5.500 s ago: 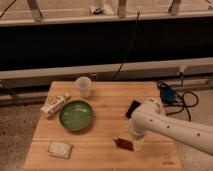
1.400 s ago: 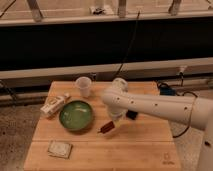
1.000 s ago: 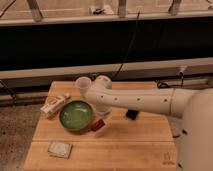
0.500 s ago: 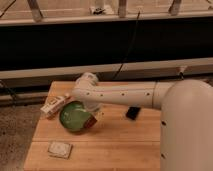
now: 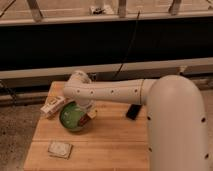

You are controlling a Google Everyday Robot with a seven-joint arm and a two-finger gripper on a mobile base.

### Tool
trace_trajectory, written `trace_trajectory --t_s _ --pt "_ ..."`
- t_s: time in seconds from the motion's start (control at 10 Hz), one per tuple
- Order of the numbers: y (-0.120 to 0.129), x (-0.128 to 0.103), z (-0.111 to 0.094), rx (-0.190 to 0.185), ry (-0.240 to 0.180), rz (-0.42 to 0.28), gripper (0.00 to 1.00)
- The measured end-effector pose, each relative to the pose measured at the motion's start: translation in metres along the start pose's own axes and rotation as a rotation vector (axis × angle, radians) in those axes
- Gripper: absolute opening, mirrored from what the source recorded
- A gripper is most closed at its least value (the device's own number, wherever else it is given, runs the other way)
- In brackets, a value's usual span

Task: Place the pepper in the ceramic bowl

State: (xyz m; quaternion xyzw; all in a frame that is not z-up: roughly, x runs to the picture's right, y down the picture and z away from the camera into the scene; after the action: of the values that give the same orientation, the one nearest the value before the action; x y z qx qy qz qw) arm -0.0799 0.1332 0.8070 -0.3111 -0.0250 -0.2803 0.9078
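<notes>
The green ceramic bowl [image 5: 72, 117] sits on the left part of the wooden table [image 5: 115, 145]. My white arm reaches across from the right, and its wrist is above the bowl's far side. My gripper [image 5: 88, 111] hangs over the bowl's right rim. It is shut on the dark red pepper [image 5: 91, 114], which it holds just above that rim. The arm hides the far part of the bowl.
A black phone [image 5: 133, 111] lies on the table right of the bowl. A snack packet [image 5: 52, 106] lies left of the bowl, and a flat packet [image 5: 60, 149] lies near the front left corner. The clear cup is hidden behind the arm.
My gripper has carried the pepper leftward from the table's right side, across the middle, to the bowl's right rim. The bowl and phone have not moved.
</notes>
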Motion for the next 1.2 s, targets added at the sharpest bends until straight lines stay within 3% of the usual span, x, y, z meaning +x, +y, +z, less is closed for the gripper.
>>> trace_trajectory --t_s 0.6,1.2 --pt "-0.014 -0.009 -0.004 0.003 0.009 -0.022 0.05" --pt "-0.021 -0.009 -0.006 0.008 0.015 -0.03 0.67"
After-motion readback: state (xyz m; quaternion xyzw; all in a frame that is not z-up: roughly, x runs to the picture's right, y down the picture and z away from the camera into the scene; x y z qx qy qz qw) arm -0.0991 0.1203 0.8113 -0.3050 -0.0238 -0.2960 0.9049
